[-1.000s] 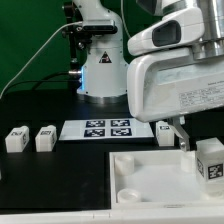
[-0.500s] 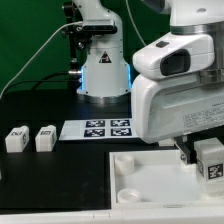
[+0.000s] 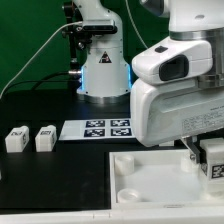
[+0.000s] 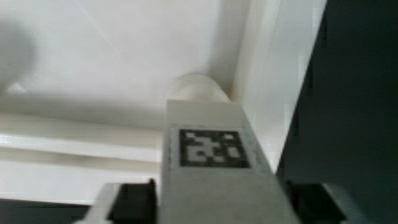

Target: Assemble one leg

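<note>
My gripper point(image 3: 207, 152) is closing on a leg point(image 3: 214, 158), a small white block with a black-and-white tag, at the exterior view's right edge. The leg stands at the right side of the large white tray-like top point(image 3: 150, 182). In the wrist view the leg point(image 4: 215, 130) runs out between the dark fingers point(image 4: 135, 202) of the gripper point(image 4: 217, 208), tag facing the camera. Its far end lies at a rounded corner socket point(image 4: 203, 87) of the top point(image 4: 107, 100); contact cannot be told. Two more legs point(image 3: 15, 139) point(image 3: 45, 138) stand at the exterior view's left.
The marker board point(image 3: 97, 129) lies flat behind the top, in front of the arm's base point(image 3: 103, 72). The big white arm body point(image 3: 175, 95) hides much of the right side. The table is black, with a green backdrop behind it.
The arm has come down to the leg, which already stood at the top's right side and has only shifted slightly right. The two legs at the left have not moved.
</note>
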### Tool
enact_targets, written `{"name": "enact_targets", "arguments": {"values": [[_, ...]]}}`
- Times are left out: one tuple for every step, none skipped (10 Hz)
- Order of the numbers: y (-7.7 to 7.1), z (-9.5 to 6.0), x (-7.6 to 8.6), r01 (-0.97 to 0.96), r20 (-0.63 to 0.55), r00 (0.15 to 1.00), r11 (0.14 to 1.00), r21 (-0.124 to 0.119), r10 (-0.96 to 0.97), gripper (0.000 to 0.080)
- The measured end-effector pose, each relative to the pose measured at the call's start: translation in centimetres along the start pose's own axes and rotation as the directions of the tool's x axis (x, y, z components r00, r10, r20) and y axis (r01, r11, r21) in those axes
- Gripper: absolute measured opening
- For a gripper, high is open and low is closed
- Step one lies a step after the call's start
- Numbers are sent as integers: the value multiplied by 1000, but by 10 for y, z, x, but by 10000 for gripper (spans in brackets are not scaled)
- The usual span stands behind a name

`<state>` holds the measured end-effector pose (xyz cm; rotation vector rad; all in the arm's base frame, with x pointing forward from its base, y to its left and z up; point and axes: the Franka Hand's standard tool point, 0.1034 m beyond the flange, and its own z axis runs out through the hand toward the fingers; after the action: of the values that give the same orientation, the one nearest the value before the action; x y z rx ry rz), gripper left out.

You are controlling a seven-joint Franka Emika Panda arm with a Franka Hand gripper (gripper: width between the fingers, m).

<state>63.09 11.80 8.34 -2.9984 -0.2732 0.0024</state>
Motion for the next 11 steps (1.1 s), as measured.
{"name": "enact_targets", "arguments": {"values": [[2, 0, 0, -2, 0, 1000, 1000, -2, 2, 293], [3, 0, 0, -2, 0, 1000, 1000, -2, 2, 293], [3, 0, 0, -32, 0, 999, 999, -2, 32, 293], [3, 0, 0, -32, 0, 999, 999, -2, 32, 293], [3, 0, 0, -74, 0, 997, 997, -2, 74, 293], [5, 2, 1, -231, -12, 973, 973, 7, 231, 293], [6, 2, 1, -365, -18, 931, 931, 7, 365, 293], [6, 2, 1, -433, -24, 901, 902, 7, 433, 293], [9, 2, 3, -597, -40, 801, 801, 40, 598, 293], [12, 2, 1, -715, -39, 694, 694, 85, 719, 293], [15, 1, -2, -763, -20, 639, 637, 110, 769, 293]]}}
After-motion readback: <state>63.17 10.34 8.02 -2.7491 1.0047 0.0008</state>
